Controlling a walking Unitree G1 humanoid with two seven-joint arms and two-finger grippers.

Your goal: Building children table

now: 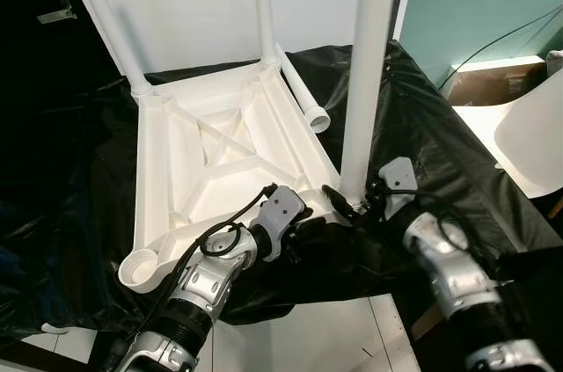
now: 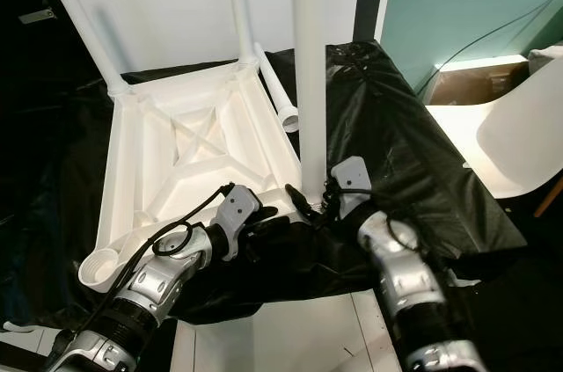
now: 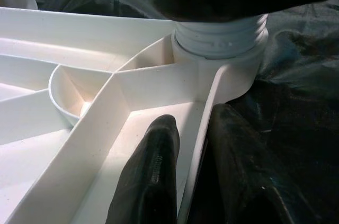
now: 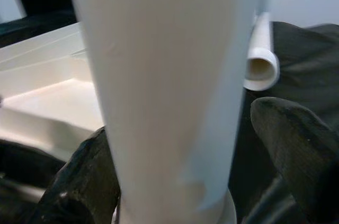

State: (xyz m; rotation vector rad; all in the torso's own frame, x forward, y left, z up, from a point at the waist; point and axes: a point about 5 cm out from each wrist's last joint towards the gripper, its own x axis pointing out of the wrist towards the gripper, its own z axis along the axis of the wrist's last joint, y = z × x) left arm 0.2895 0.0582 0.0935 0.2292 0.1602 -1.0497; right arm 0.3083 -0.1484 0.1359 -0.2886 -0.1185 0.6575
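The white children's table top [image 1: 220,152] lies upside down on a black plastic sheet [image 1: 422,126]. Two legs [image 1: 106,11] [image 1: 261,3] stand in its far corners. A third leg [image 1: 369,64] stands upright in the near right corner socket [image 3: 222,49]. My right gripper [image 1: 352,205] is open around this leg's base, one finger [image 4: 85,181] on each side. My left gripper [image 3: 193,118] is shut on the table's near rim beside that socket, one finger [image 3: 153,171] inside the rim wall and one outside. The near left socket [image 1: 141,268] holds no leg.
A loose white leg [image 1: 308,104] lies on the sheet along the table's right edge. A white chair [image 1: 537,134] and a cardboard box [image 1: 493,82] stand to the right. Pale floor [image 1: 334,337] shows in front of the sheet.
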